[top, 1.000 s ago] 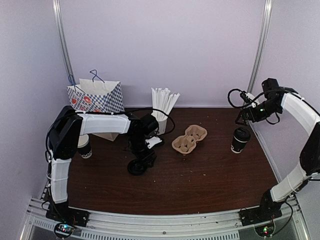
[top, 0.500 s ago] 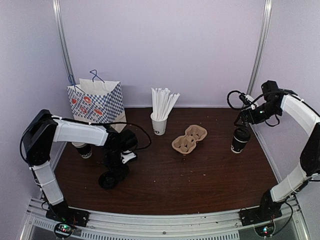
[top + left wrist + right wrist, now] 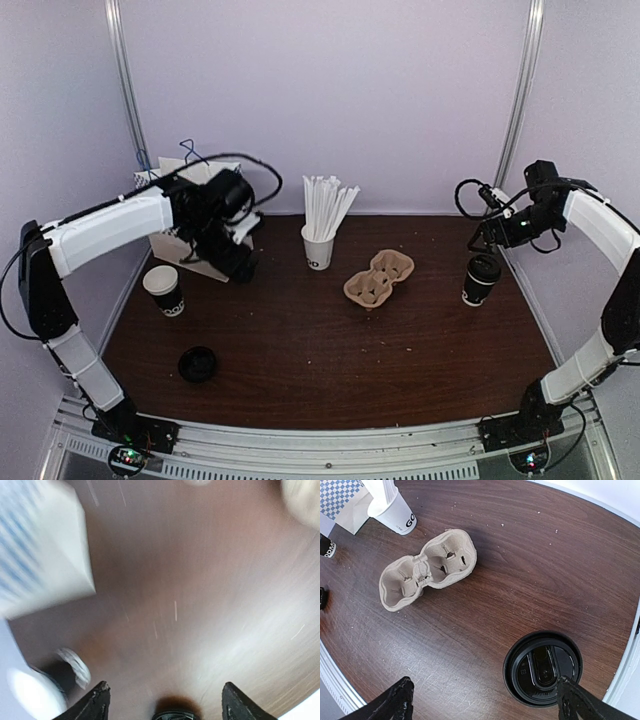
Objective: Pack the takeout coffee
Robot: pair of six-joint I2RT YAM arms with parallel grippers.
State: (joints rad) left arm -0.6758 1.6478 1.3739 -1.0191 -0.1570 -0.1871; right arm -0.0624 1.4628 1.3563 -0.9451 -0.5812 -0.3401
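The takeout coffee [image 3: 481,279] is a black cup with white lettering and a black lid, standing at the right of the table. In the right wrist view its lid [image 3: 542,668] shows from above, low and to the right. My right gripper [image 3: 487,240] hangs just above and behind it, open and empty [image 3: 487,705]. My left gripper [image 3: 238,266] is raised in front of the checked paper bag [image 3: 165,180], open and empty [image 3: 167,702]. The left wrist view is blurred.
A loose black lid [image 3: 198,364] lies at the front left and shows at the bottom of the left wrist view [image 3: 175,715]. A lidless white-rimmed cup [image 3: 163,290] stands at the left. A white cup of straws [image 3: 318,245] and a pulp cup carrier [image 3: 380,278] stand mid-table.
My left gripper slid the black lid to the front left, let go of it, and rose back toward the paper bag. The right arm has barely moved.
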